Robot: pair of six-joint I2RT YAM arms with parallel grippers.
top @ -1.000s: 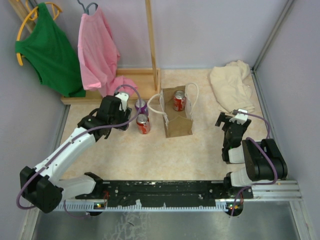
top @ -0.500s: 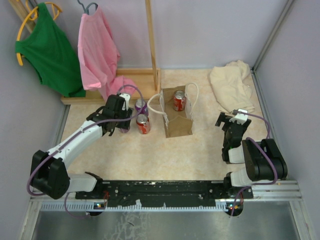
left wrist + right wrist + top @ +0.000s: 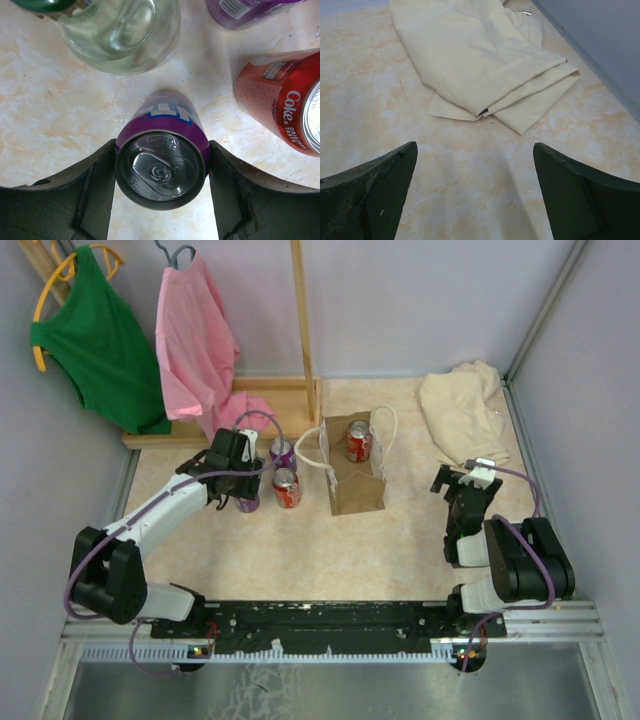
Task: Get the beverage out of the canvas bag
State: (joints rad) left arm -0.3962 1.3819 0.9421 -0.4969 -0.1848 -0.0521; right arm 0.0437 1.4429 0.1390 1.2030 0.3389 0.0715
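Red can [image 3: 279,97] right of jaws, glass jar [image 3: 122,32] ahead: cut by edge. Purple can [image 3: 162,167] between jaws: bottom hidden.

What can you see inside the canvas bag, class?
One red can stands inside the canvas bag. The can's lower part and part of the bag's floor are in view.

The pale marbled worktop [image 3: 330,550] carries the canvas bag [image 3: 355,490] upright near its middle. Just left of the bag stand a red can [image 3: 286,488] and, nearer the far edge, a purple can [image 3: 283,453]. A second purple can [image 3: 162,160] and a clear glass jar [image 3: 125,35] stand further left. A folded beige cloth [image 3: 460,415] lies in the far right corner.
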